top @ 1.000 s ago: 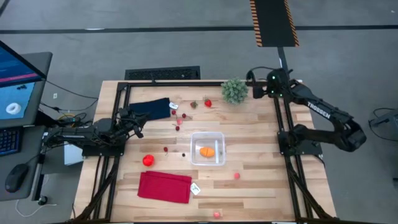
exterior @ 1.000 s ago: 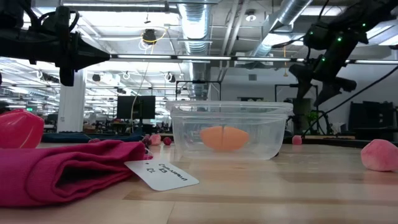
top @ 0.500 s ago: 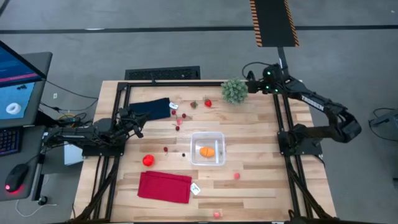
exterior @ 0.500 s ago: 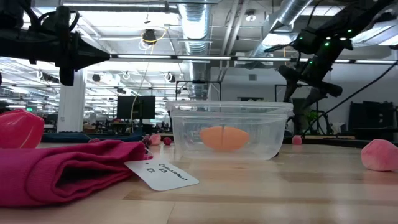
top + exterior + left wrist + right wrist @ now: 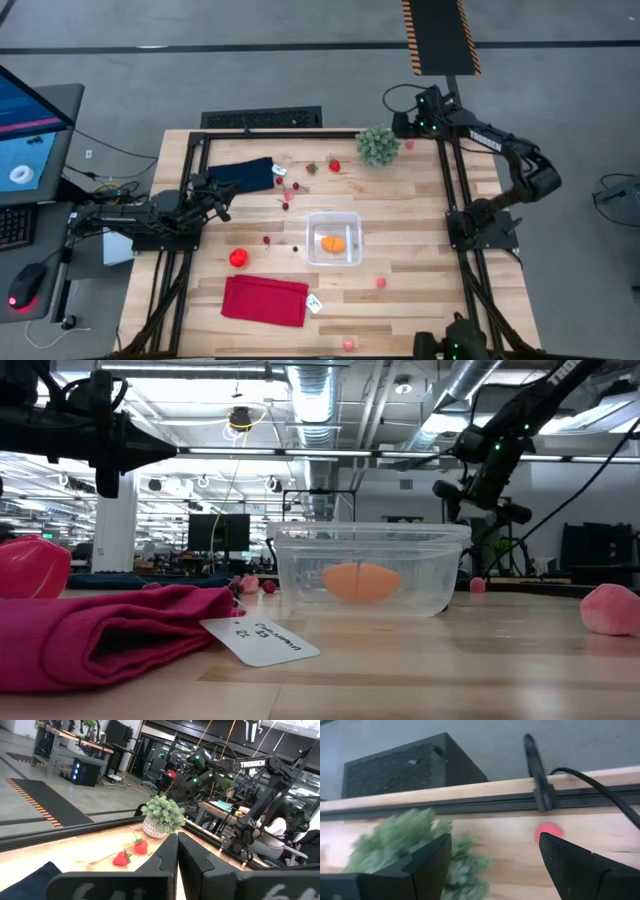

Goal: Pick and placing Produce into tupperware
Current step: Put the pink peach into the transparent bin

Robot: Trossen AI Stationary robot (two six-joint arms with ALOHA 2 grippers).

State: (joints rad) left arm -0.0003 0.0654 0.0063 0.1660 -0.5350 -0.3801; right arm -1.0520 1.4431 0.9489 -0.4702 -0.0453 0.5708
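Observation:
The clear tupperware point(image 5: 333, 238) point(image 5: 365, 570) stands mid-table with an orange piece point(image 5: 333, 242) inside. Red and pink produce lies scattered on the wood: a larger red one point(image 5: 238, 258), two near the far edge point(image 5: 334, 166), and pink ones at the near side point(image 5: 380, 283). My right gripper point(image 5: 402, 127) point(image 5: 494, 840) hangs open above the far right corner. A small pink piece point(image 5: 547, 831) point(image 5: 408, 145) lies on the table beyond its fingers. My left gripper point(image 5: 224, 196) point(image 5: 177, 842) waits shut at the table's left edge.
A green spiky plant ball point(image 5: 377, 145) point(image 5: 405, 845) stands right beside my right gripper. A navy cloth point(image 5: 245, 175) lies at the far left, a folded red cloth point(image 5: 265, 300) with a white tag point(image 5: 315, 303) at the near side. Black frame rails point(image 5: 470, 804) edge the table.
My right gripper has moved toward the table's far edge and a little to the left, nearer the green plant ball. It has sunk slightly and rolled about its own axis, and it has stayed open.

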